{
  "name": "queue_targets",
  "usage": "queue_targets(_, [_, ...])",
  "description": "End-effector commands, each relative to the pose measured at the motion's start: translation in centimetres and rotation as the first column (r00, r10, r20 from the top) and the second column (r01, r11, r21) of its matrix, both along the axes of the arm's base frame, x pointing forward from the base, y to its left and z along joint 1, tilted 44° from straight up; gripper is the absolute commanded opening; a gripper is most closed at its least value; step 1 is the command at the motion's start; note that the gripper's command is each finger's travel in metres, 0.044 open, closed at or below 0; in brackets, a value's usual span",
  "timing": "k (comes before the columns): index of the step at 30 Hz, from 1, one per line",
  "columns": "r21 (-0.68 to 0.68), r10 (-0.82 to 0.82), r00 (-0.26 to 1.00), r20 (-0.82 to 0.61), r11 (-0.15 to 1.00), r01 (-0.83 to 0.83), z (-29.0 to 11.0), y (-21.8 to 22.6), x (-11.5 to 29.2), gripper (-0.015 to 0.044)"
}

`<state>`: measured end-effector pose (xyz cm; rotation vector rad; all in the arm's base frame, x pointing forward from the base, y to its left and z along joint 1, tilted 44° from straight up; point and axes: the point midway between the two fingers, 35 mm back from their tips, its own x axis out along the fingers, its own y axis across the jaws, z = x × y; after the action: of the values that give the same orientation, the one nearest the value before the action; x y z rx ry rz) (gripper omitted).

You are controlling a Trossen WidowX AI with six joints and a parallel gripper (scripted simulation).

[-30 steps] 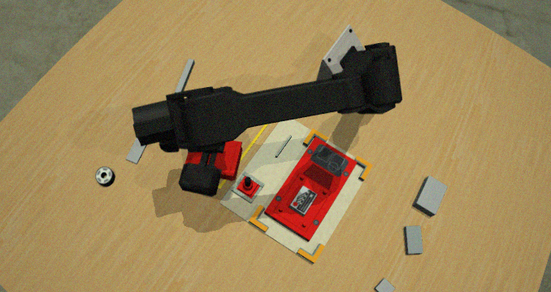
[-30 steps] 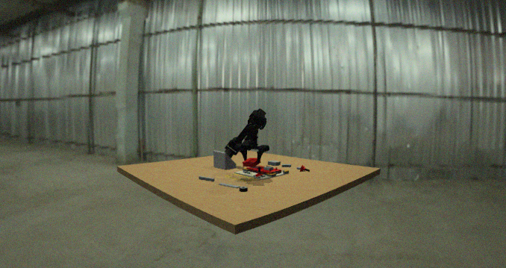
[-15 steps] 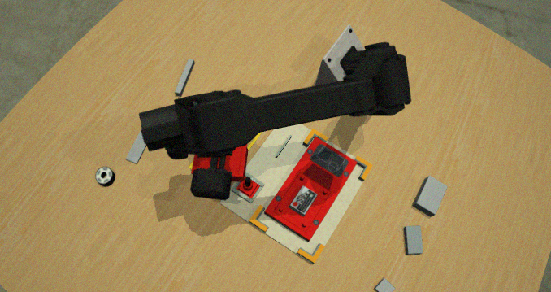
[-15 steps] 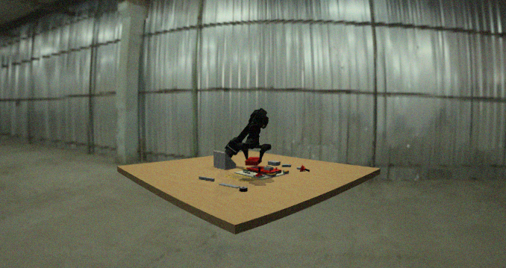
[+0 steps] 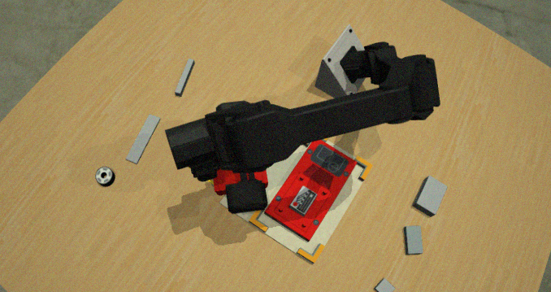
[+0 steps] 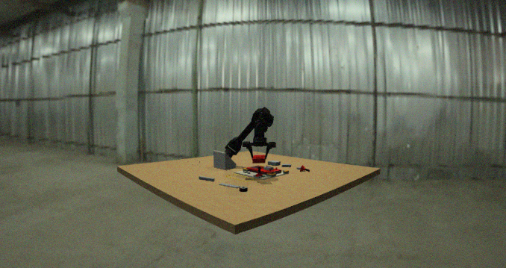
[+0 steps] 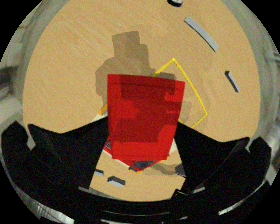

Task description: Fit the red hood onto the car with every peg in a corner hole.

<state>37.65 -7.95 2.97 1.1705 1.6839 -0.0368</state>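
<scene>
The claw (image 6: 259,155) pinches the red hood (image 6: 258,158) by its edges, lifted off the table (image 6: 239,210). Below and just beside sits the chassis (image 5: 313,193) in its jig (image 5: 313,254), with open air between.

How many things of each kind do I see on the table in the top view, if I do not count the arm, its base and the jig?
Grey strips: 2
Grey blocks: 3
Round disc: 1
Red car parts: 2 (hood held in the end effector, chassis in the jig)
Total: 8
</scene>
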Motion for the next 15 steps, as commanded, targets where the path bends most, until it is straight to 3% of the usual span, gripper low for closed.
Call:
queue_targets(1, [-0.005, 0.055, 0.996, 0.070, 0.998, -0.055, 1.2, 0.9, -0.2, 0.0000])
queue_targets(15, [-0.046, 0.223, 0.944, 0.242, 0.975, -0.219, 3.9, 3.6, -1.3, 0.0000])
